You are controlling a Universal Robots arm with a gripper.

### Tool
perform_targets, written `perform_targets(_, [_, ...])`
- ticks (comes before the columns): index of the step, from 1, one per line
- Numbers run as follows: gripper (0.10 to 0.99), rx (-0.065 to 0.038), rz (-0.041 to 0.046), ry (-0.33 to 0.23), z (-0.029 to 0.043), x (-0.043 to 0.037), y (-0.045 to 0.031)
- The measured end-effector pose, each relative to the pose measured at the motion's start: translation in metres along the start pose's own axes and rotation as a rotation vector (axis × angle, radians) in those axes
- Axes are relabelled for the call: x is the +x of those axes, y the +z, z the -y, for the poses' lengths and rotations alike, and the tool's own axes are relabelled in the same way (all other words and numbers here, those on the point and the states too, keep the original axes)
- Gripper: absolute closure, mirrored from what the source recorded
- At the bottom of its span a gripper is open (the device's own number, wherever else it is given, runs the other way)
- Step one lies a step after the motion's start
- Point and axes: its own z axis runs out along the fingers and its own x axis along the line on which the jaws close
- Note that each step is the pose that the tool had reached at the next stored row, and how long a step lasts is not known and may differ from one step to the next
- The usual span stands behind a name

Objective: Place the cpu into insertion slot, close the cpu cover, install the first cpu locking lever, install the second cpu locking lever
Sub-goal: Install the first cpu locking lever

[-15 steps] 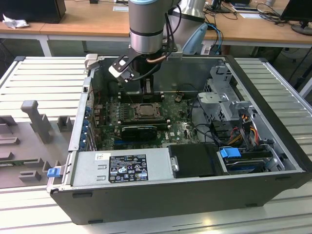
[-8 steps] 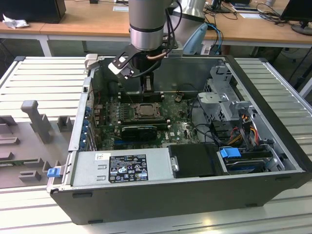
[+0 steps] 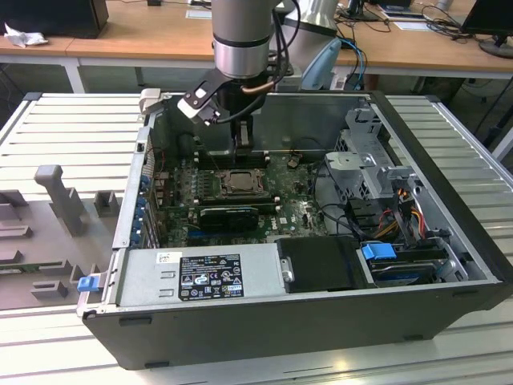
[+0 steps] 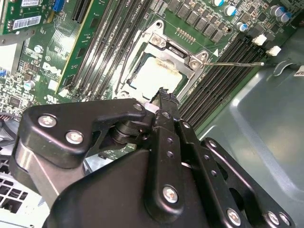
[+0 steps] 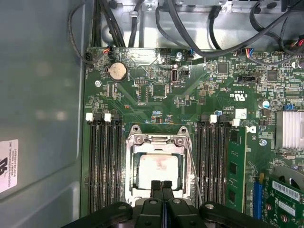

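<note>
Hovering just above the insertion slot (image 5: 182, 129) inside the open computer case (image 3: 449, 176), the tool (image 5: 161, 186) has its two fingertips pressed together with nothing between them. The cpu (image 5: 159, 171) lies flat in the slot. Its dull silver top shows through the window of the cpu cover (image 5: 156, 142), which appears folded down over it.

The chip looks light, stiff and fragile, and is probably safest handled by its edges. The cover is thin sheet metal, better pushed on its frame.

A thin wire locking lever (image 4: 237, 63) juts out from a socket corner over the memory slots (image 5: 104, 161), seemingly unlatched. These slots crowd the socket on both sides, and one carries a green memory module (image 5: 236, 161). In the exterior view, a long black card (image 3: 228, 214) sits just near of the socket, and cables (image 3: 325, 188) loop at the exterior view's right.
</note>
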Motion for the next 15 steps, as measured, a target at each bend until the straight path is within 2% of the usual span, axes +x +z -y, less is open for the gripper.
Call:
perform_targets(8, [0.980,0.000,0.0000,0.000,-0.0003,0.0002,-0.0065])
perform_targets(15, [0.980,0.000,0.0001,0.000,-0.0007,0.0005,-0.0197])
